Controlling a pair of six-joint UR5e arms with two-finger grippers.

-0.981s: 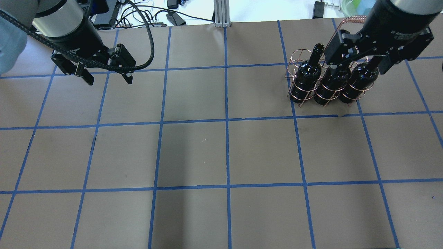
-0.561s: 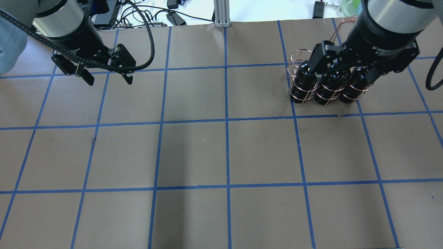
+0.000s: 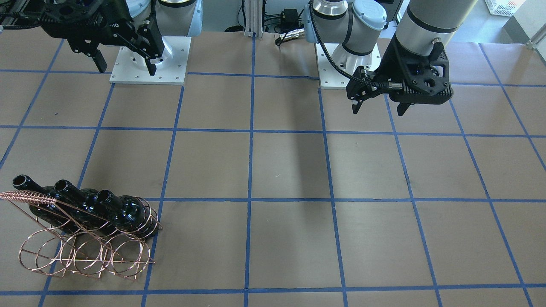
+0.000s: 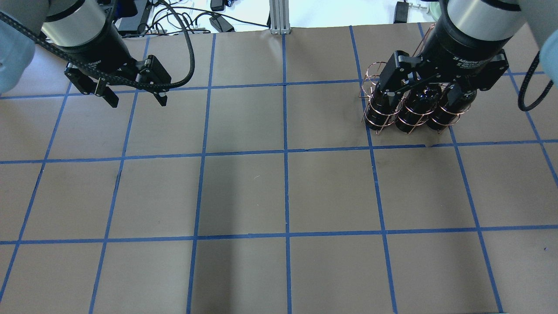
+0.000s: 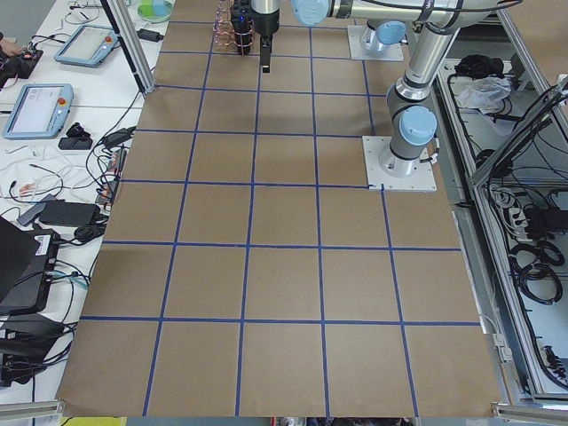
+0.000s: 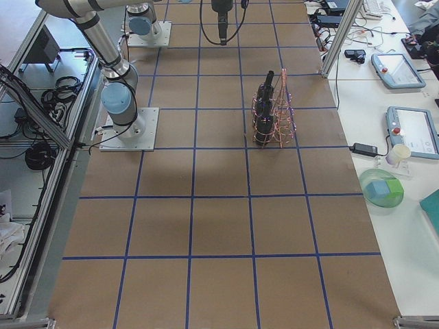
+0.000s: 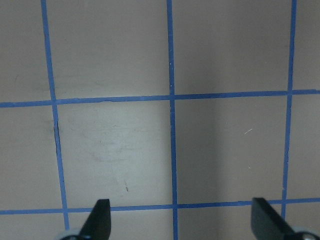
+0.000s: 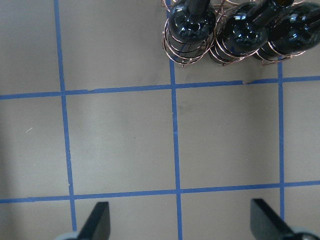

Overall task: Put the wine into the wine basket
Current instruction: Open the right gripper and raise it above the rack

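Appears finished, with little left but to back away. Counting wine (image 3: 128, 215): three, alike, upright in the one basket (image 3: 85, 256) toward the desk's (image 3: 281, 170) right end, filling the row nearer the robot and leaving the other three rings bare. Showing jaws spread wide and gripping nothing on both: right gripper (image 3: 126, 64) raised on the robot's side of the basket, left gripper (image 3: 378, 108) well apart.

The overhead camera looks forward and down from behind the robot, and the front-facing one faces it, looking steeply down across the table (image 3: 281, 170). Both side cameras look along it from high, distant ends. Each wrist camera points straight down at close range, the right one sharing the wine basket (image 8: 220, 52) with the fixed views.
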